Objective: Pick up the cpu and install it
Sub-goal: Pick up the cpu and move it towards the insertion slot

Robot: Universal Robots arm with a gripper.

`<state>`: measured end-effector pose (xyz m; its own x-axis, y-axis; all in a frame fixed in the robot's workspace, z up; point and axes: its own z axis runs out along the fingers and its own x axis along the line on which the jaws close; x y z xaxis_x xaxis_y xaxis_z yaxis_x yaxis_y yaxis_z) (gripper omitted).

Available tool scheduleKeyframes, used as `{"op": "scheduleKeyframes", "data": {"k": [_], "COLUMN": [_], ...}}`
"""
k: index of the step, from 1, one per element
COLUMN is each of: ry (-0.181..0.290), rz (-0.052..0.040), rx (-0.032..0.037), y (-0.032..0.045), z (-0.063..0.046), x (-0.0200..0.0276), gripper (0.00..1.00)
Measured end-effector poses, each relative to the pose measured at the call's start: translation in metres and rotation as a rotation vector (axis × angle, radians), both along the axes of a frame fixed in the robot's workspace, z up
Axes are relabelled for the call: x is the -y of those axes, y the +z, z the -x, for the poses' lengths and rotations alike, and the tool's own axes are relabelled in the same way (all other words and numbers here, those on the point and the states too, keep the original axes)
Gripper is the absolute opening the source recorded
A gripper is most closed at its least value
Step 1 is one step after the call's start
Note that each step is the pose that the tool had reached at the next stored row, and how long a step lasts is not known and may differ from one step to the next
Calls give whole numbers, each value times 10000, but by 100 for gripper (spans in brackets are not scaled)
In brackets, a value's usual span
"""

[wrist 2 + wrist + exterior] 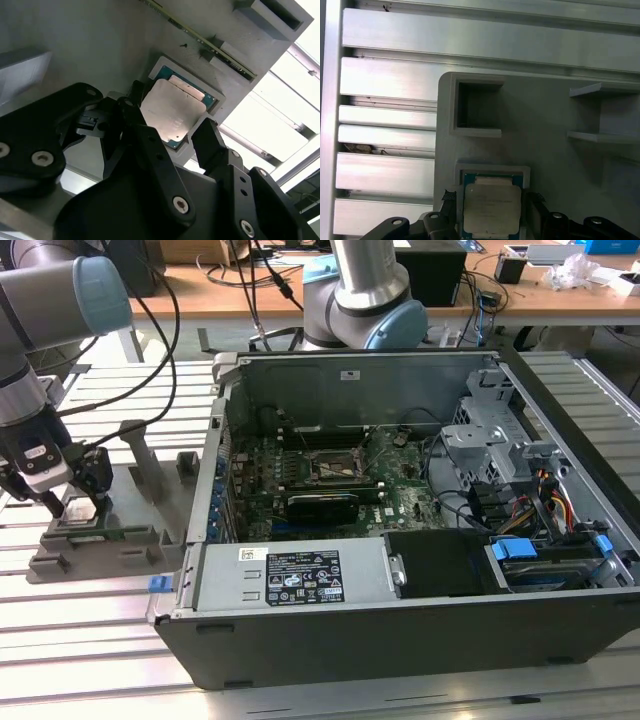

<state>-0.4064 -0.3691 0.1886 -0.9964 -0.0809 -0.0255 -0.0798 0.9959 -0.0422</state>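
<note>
in the second wrist view a finger (150, 145) of the claw (172, 117) hides part of the cpu (170, 107); the first wrist view's border crops it.

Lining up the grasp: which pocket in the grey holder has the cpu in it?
The pocket under the open gripper, where the silvery cpu lies flat. The other square pocket, further along the grey holder, is empty.

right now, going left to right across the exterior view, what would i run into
gripper → grey holder's upright post → socket frame → metal drive cage → yellow and red cables
</note>
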Motion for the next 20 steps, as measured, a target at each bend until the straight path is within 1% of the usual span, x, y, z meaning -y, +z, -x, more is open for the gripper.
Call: {"op": "scheduleKeyframes", "data": {"k": [2, 3, 4, 5, 15, 19, 20], "ry": [0, 0, 0, 0, 0, 0, -1], "rz": [0, 0, 1, 0, -3, -1, 0], "rx": [-1, -1, -2, -1, 6, 2, 1], "y": [0, 0, 0, -1, 5, 92, 142], "z": [0, 0, 0, 0, -1, 0, 0], "x": [0, 0, 0, 0, -1, 0, 0], "gripper": [66, 65, 58, 55, 55, 55, 55]}}
